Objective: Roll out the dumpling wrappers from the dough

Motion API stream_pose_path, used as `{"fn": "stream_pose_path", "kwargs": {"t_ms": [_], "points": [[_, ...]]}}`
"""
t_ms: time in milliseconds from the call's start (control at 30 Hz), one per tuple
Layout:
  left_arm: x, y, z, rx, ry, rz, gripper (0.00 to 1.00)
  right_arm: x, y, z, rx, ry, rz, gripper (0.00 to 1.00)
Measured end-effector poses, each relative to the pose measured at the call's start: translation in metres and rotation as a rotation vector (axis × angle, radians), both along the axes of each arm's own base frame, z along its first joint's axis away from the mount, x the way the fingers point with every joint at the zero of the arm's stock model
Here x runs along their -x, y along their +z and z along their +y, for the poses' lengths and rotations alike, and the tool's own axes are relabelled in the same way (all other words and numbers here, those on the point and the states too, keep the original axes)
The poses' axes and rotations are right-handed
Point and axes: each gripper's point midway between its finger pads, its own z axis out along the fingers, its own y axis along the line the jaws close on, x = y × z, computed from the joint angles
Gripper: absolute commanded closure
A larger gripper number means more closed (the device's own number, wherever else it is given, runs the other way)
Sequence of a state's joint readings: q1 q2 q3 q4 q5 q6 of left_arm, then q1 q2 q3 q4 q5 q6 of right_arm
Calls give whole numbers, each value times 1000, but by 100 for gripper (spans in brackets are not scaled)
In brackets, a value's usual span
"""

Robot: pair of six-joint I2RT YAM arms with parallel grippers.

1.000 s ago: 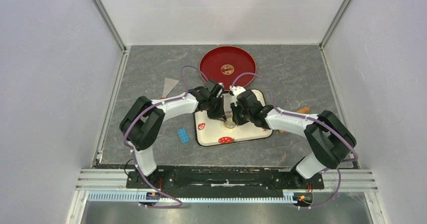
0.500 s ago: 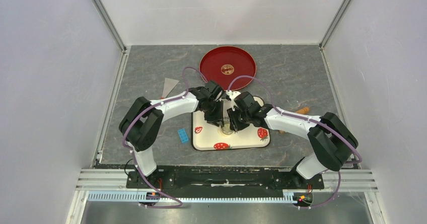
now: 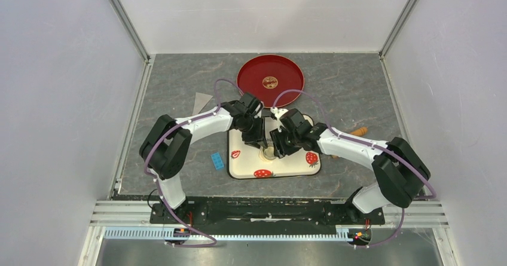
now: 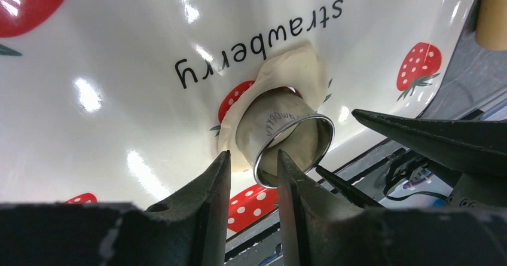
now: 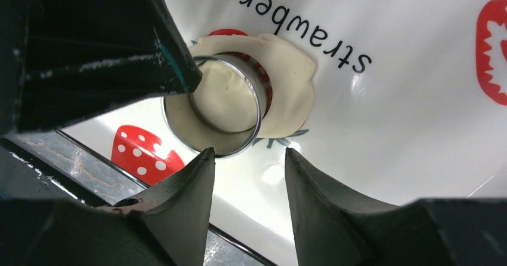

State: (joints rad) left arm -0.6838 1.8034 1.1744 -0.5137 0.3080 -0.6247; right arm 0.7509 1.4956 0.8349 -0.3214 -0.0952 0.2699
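The strawberry mat [image 3: 288,168] has swung square at frame centre, with the metal ring [image 4: 281,134] now stamping a wrapper [image 5: 218,95] from the dough [image 4: 299,69]; the left end effector [image 4: 254,155] is gripping nothing, and the right end effector [image 5: 248,152] is released.

— Where's the ring [image 5: 256,107]?
— Standing on the flattened dough [image 5: 290,80], dough filling it, on the strawberry board [image 5: 388,128].
— And the tools?
— The right tool [image 5: 248,155] sits just right of it, fingers apart; the left tool's finger [image 5: 119,39] overlaps its upper-left rim.

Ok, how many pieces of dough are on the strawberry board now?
1: a flattened dough piece near the middle of the strawberry board, with the metal ring standing on it. The left arm and right arm cover part of the board from above, so more may be hidden.
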Motion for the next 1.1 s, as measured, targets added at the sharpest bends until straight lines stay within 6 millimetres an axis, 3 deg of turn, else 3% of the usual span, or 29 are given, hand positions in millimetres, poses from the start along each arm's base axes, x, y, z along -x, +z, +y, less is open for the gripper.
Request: {"fn": "stream_pose_path", "kwargs": {"t_ms": [333, 467, 600, 733, 800, 867, 1100], "points": [[-2, 5, -2, 36, -20, -6, 64, -4, 10, 2, -63, -44, 8, 53], [-2, 5, -2, 37, -28, -7, 69, -5, 9, 1, -93, -65, 18, 69], [-2, 5, -2, 37, -30, -6, 76, -4, 5, 1, -103, -74, 36, 75], [-1, 0, -1, 29, -39, 1, 88, -3, -2, 6, -116, -67, 52, 84], [1, -3, -3, 35, -47, 16, 97, -5, -3, 7, -122, -71, 55, 93], [3, -5, -3, 37, -54, 27, 98, -7, -4, 7, -125, -82, 55, 100], [7, -6, -3, 43, -70, 49, 98, -14, -5, 6, -135, -102, 49, 100]]}}
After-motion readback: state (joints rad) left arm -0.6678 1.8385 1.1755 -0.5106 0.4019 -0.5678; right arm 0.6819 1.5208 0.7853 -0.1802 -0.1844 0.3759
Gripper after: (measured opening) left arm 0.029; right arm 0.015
